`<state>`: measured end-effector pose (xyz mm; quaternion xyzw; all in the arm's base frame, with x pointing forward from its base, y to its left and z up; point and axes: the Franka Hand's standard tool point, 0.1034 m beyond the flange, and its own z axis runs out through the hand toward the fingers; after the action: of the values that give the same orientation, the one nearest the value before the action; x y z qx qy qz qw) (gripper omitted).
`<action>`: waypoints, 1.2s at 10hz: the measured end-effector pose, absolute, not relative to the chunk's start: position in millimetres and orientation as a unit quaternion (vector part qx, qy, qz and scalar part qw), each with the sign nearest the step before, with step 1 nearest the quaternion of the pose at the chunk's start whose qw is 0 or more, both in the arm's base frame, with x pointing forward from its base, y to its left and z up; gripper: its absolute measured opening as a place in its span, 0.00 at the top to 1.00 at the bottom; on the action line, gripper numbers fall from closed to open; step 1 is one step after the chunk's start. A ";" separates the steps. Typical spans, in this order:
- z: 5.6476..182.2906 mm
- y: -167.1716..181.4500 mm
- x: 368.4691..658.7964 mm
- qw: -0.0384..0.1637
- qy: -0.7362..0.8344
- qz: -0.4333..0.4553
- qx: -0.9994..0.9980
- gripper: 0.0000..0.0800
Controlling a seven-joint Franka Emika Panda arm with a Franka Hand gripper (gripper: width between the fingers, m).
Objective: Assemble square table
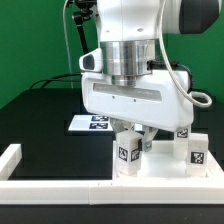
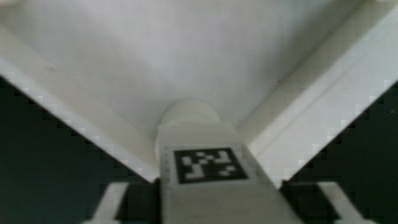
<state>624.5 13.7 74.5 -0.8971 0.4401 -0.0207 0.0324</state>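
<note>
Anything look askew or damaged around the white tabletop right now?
Nothing stands out. The gripper holds a white tagged block leg upright over the white plastic square slab; another tagged leg stands upright at the exterior view's right. No visible damage.

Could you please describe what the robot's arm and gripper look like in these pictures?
The arm is glossy white with a ribbed grey metal ring at the wrist. A whitish-grey cable runs beside it. The gripper has a wide, boxy white body with rounded edges and short jaws below. No markings are legible on it.
</note>
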 end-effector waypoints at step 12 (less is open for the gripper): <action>71.8 11.2 627.8 0.075 0.834 0.013 -0.546 0.54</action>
<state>627.8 11.2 71.8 -0.5458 0.8345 0.0130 0.0747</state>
